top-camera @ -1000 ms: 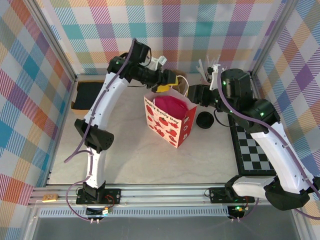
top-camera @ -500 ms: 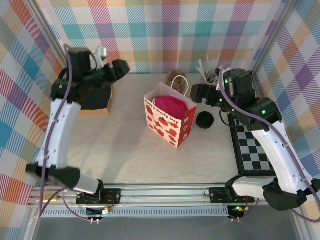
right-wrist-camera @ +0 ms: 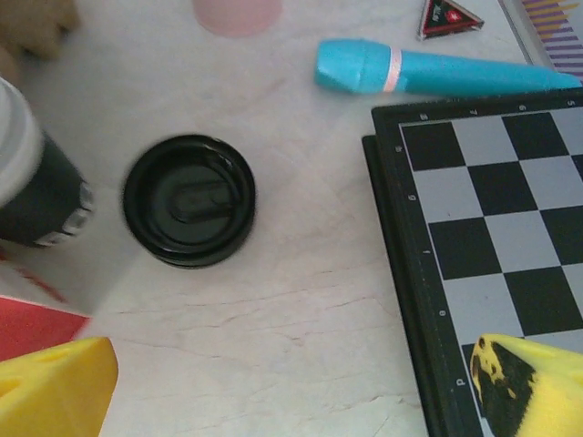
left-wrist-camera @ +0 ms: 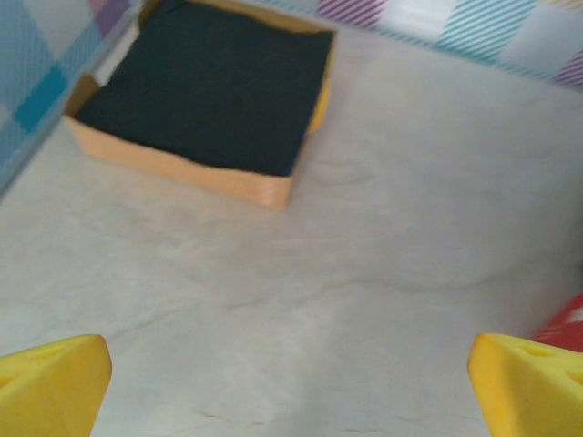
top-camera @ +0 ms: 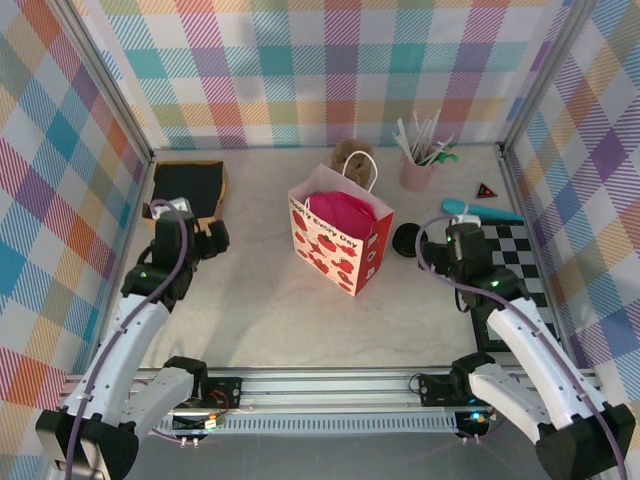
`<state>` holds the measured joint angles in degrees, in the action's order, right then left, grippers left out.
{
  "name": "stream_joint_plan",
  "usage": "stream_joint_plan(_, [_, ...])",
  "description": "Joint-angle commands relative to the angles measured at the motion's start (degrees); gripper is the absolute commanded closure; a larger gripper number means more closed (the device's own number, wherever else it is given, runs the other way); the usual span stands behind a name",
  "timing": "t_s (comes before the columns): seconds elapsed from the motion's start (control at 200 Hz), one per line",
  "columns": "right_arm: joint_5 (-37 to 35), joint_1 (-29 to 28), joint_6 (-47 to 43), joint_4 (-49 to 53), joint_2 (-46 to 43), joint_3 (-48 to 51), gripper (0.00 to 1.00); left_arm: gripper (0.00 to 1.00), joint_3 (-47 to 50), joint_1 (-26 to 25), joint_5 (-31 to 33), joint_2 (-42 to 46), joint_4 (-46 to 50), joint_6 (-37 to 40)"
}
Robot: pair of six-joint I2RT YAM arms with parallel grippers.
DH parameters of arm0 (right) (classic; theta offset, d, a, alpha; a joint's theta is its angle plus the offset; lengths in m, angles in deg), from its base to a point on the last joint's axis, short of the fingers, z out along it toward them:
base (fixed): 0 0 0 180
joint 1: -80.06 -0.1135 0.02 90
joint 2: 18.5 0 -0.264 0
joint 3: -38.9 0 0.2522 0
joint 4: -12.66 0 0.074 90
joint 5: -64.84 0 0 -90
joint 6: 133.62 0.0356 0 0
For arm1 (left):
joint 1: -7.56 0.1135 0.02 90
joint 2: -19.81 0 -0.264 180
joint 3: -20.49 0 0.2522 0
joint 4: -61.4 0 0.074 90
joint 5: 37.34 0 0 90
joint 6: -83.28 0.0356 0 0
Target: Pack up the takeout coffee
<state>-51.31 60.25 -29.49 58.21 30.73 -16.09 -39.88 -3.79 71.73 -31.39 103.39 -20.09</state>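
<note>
A paper cup (right-wrist-camera: 32,177) with a white upper part and a dark lower band shows at the left edge of the right wrist view, cut off by the frame, so I cannot tell whether it carries a lid. It stands next to the red strawberry bag (top-camera: 340,240), which is upright mid-table with pink tissue inside. A loose black lid (right-wrist-camera: 189,200) lies flat just right of the bag (right-wrist-camera: 32,328). My right gripper (right-wrist-camera: 291,387) is open and empty over bare table between the lid (top-camera: 408,240) and the chessboard. My left gripper (left-wrist-camera: 291,391) is open and empty, far left of the bag.
A chessboard (right-wrist-camera: 492,228) lies at the right. Behind it lie a blue marker (right-wrist-camera: 437,71) and a red triangle (top-camera: 486,189). A pink cup of sticks (top-camera: 417,170) and a brown object (top-camera: 352,153) stand at the back. A cardboard tray with black lining (left-wrist-camera: 214,91) sits back left.
Both arms have pulled back from the bag toward the near edge. The left gripper went from above the bag out to the left side, then low and near.
</note>
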Motion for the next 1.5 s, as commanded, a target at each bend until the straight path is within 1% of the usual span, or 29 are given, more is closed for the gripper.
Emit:
stream_joint_plan(0.0, [-2.33,0.48,-5.28,-17.59,0.53,5.33,0.01,0.00,5.43,-0.77,7.54,1.92,-8.97,3.60])
stream_joint_plan(0.06, [-2.49,0.46,-5.62,-22.48,1.39,8.75,0.01,0.00,8.45,-0.86,8.73,2.21,-11.78,3.48])
stream_joint_plan(0.14, [-1.65,0.57,-7.77,-30.58,1.64,13.40,0.00,0.00,13.11,-0.86,7.22,2.08,-20.67,5.32])
stream_joint_plan(0.21, [-2.42,0.80,-9.22,-35.43,2.09,16.40,0.01,0.00,15.25,-0.86,8.32,0.80,-23.49,3.84])
stream_joint_plan(0.335, [-2.17,0.76,-10.61,-39.23,1.89,20.72,0.01,0.00,19.57,-0.95,9.79,-0.20,-29.22,4.20])
stream_joint_plan(0.415, [-2.18,0.79,-9.51,-40.27,0.51,23.76,0.00,0.00,22.36,-0.95,11.10,0.32,-32.42,4.33])
stream_joint_plan(0.495, [-2.10,0.79,-8.43,-40.47,-2.03,26.58,0.00,0.00,24.73,-0.94,11.00,0.69,-34.54,4.25])
stream_joint_plan(0.525, [-2.19,0.74,-7.89,-39.18,-3.54,26.82,0.01,0.00,25.78,-0.95,10.99,0.84,-35.45,4.15])
stream_joint_plan(0.625, [-3.11,0.76,-9.07,-40.34,-7.52,28.93,0.00,0.00,29.10,-1.04,11.80,1.35,-38.69,3.96])
stream_joint_plan(0.74, [-2.82,0.74,-10.80,-41.97,-8.01,29.65,0.00,0.00,32.69,-1.04,12.76,1.07,-43.34,3.83])
stream_joint_plan(0.775, [-2.47,0.81,-11.29,-42.88,-7.03,29.55,0.00,0.00,32.73,-1.04,12.88,1.04,-43.41,3.84])
stream_joint_plan(0.89, [-1.47,0.83,-13.44,-48.37,-2.09,29.13,0.00,0.00,33.34,-1.04,12.21,-1.87,-49.44,5.15])
stream_joint_plan(0.94, [-1.08,0.99,-14.26,-51.74,0.71,28.97,0.00,0.00,32.95,-1.04,12.27,-4.52,-52.06,5.82])
stream_joint_plan(1.115, [4.02,3.01,-15.19,-62.22,10.10,27.80,0.01,0.00,31.68,-0.99,10.31,-15.11,-64.14,7.82])
stream_joint_plan(1.225, [5.22,4.43,-16.06,-67.29,15.78,26.46,0.01,0.00,31.08,-0.95,11.49,-21.57,-72.79,8.20])
stream_joint_plan(1.295, [4.80,6.08,-17.25,-71.83,19.31,25.66,0.01,0.00,28.31,-0.91,11.08,-23.45,-69.78,9.86])
stream_joint_plan(1.355, [6.93,7.85,-17.52,-74.73,22.14,24.95,0.00,0.00,28.77,-0.80,11.80,-25.00,-73.52,11.97])
stream_joint_plan(1.435, [8.29,8.43,-19.29,-76.61,26.18,22.92,0.01,0.00,30.75,1.03,10.90,-26.21,-79.45,12.40])
stream_joint_plan(1.495, [9.37,9.15,-19.23,-78.59,28.89,21.70,0.01,0.00,31.97,2.40,10.38,-29.12,-85.02,11.95])
